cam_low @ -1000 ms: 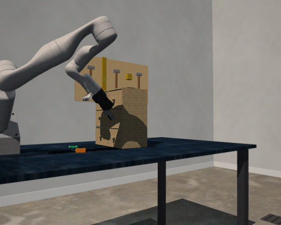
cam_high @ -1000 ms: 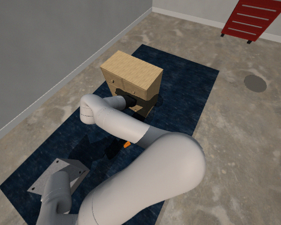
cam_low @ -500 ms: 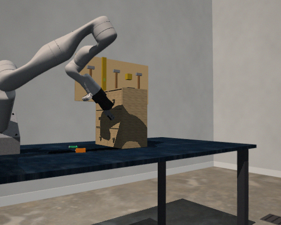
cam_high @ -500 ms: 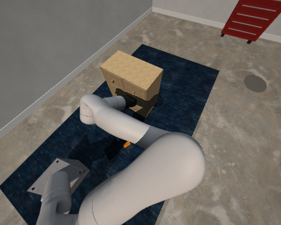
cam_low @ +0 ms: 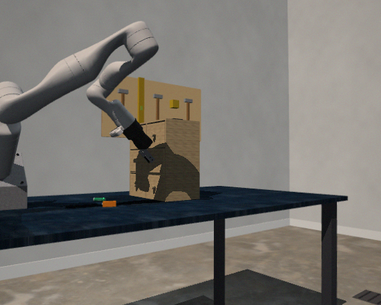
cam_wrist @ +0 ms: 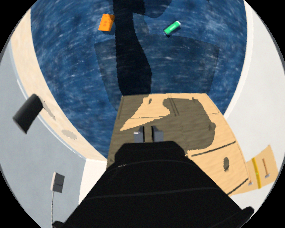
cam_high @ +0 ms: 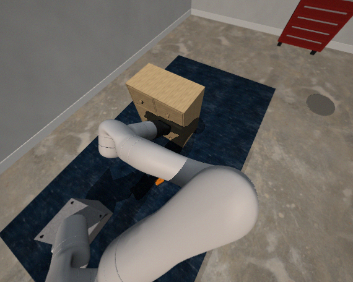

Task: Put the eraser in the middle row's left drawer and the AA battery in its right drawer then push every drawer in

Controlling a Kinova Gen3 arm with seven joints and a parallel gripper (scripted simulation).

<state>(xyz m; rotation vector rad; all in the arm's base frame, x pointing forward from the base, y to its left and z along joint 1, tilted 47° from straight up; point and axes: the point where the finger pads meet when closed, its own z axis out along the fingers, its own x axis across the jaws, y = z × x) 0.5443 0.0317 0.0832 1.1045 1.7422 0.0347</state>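
Observation:
The small wooden chest (cam_high: 171, 86) (cam_low: 182, 150) (cam_wrist: 190, 120) stands on the dark blue table, and every drawer looks pushed in. My gripper (cam_low: 148, 158) (cam_wrist: 147, 131) is pressed against the chest's front at the middle row, on the right drawer. Its fingers are narrowed around that drawer's knob, which they hide. The orange eraser (cam_high: 159, 182) (cam_low: 109, 203) (cam_wrist: 106, 22) lies on the table between the chest and the robot's base. The green AA battery (cam_low: 99, 198) (cam_wrist: 172, 28) lies close beside it. The arm hides the battery in the top view.
The arm's grey base plate (cam_high: 65, 216) sits at the near end of the table. A pegboard with hammers (cam_low: 161, 90) hangs behind the chest. A red tool cabinet stands by the far wall. The table's edge (cam_low: 271, 204) lies right of the chest.

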